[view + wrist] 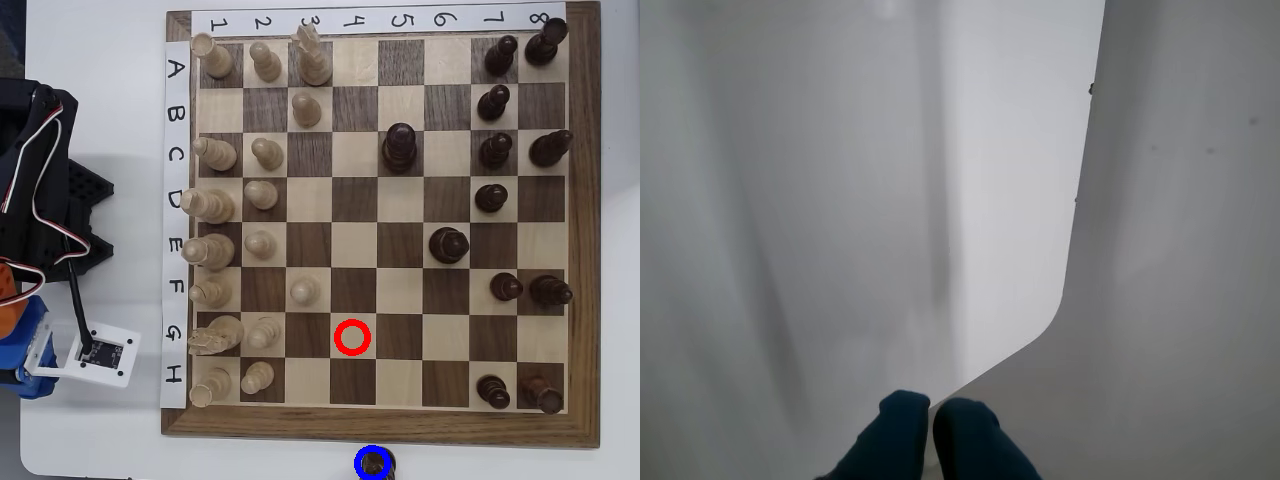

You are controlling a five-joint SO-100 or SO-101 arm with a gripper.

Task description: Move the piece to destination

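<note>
While the tool (931, 425) sits with its dark blue fingers together on nothing over bare white surface (820, 200), I find the small dark brown wooden pawn (376, 462) already inside the blue ring (373, 462), below the wooden chessboard (380, 430) in the overhead view.

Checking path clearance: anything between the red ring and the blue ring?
Overhead view: between red ring and blue ring, only an empty square and board rim.
</note>
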